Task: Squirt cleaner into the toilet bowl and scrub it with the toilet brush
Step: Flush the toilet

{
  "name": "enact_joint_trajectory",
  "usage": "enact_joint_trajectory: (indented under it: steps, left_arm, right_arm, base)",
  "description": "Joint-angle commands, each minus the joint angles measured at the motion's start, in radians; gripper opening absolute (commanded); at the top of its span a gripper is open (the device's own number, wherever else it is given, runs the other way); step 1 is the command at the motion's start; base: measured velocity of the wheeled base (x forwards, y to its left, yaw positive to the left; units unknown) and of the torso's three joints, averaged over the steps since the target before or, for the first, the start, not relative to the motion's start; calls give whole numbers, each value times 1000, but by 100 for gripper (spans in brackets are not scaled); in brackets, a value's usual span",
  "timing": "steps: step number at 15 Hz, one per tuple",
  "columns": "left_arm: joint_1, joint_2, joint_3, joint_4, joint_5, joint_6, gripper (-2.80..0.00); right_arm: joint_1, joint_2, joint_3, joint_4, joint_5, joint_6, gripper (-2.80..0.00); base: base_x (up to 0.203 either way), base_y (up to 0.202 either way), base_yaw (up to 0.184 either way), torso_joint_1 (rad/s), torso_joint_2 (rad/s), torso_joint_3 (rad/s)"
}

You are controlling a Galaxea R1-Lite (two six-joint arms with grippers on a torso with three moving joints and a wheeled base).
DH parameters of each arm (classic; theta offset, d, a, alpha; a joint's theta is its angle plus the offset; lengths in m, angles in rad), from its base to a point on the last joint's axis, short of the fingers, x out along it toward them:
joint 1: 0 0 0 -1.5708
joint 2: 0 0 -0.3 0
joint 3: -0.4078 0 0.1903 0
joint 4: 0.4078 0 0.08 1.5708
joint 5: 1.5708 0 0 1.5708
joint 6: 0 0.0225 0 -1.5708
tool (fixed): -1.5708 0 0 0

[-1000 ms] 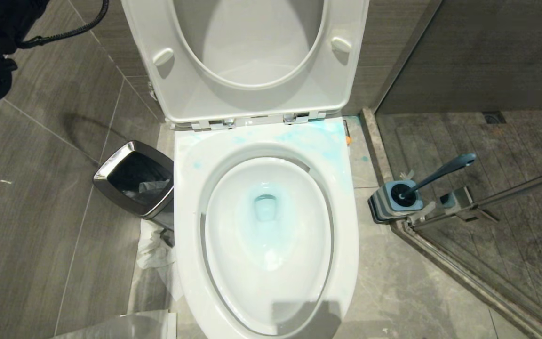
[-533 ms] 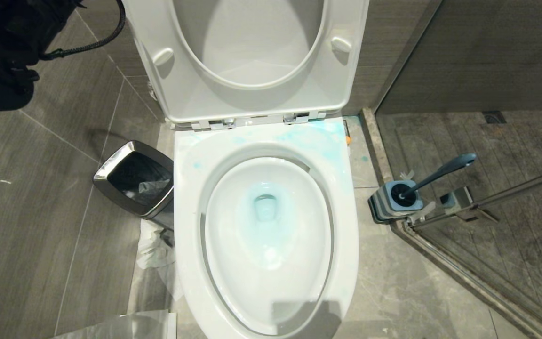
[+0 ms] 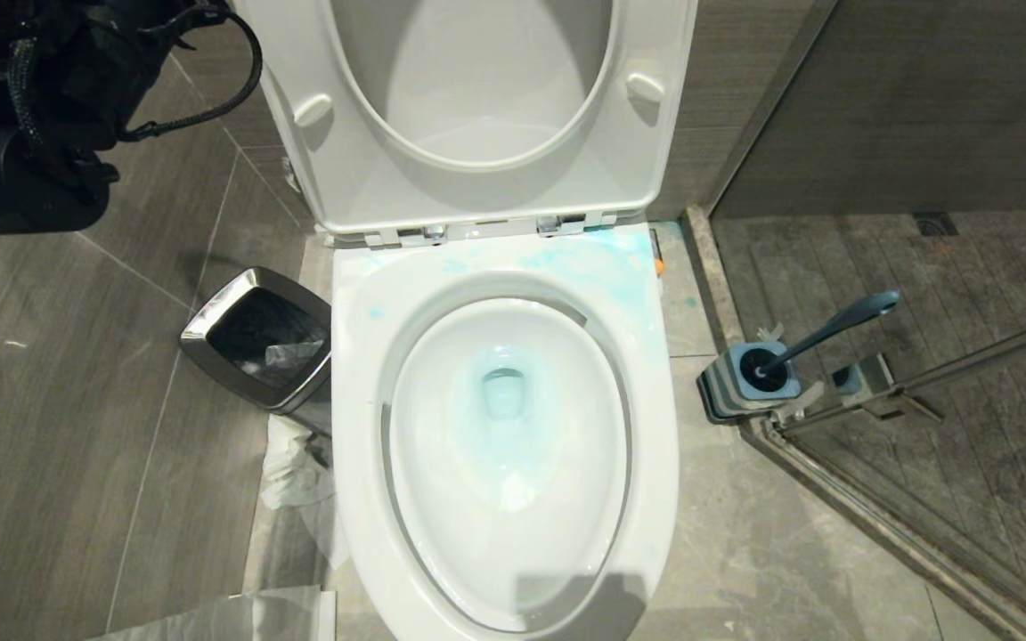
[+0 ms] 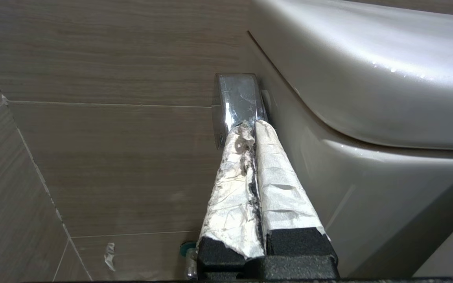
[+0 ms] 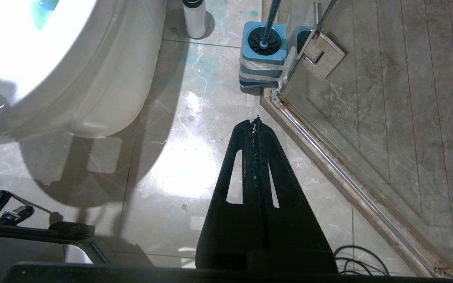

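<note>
The white toilet bowl (image 3: 362, 445) stands open with its seat and lid (image 3: 477, 191) raised; pale blue liquid lies in the water and is smeared on the back rim. My left arm (image 3: 32, 107) reaches in at the upper left beside the tank. In the left wrist view my left gripper (image 4: 253, 125) is shut, empty, its white-wrapped tips against a chrome lever (image 4: 236, 94) on the tank's side. The toilet brush (image 3: 834, 325) stands in its striped base (image 3: 745, 383) right of the bowl. My right gripper (image 5: 255, 122) hangs shut over the floor, short of that base (image 5: 264, 59). A white bottle (image 5: 194, 19), apparently the cleaner, stands behind it.
A steel-rimmed bin (image 3: 197, 334) stands left of the bowl with crumpled paper (image 3: 295, 472) on the floor beside it. A glass shower door and its metal sill (image 3: 878, 516) run along the right. Loose cables (image 5: 360, 259) lie near my right gripper.
My left arm has come further into the head view, moving right and down towards the side of the tank. The bowl, brush and bin have stayed put.
</note>
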Motion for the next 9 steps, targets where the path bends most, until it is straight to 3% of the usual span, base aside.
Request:
enact_joint_trajectory:
  steps: [1,9]
  left_arm:
    - [0,55,0,2,0,1,-280]
    - [-8,136,-41,-28,-1,1,-280]
  right_arm:
    - [1,1,0,-1,1,0,-280]
    - [0,1,0,0,1,0,-280]
  base:
    - [0,0,0,0,0,0]
    - [0,0,0,0,0,0]
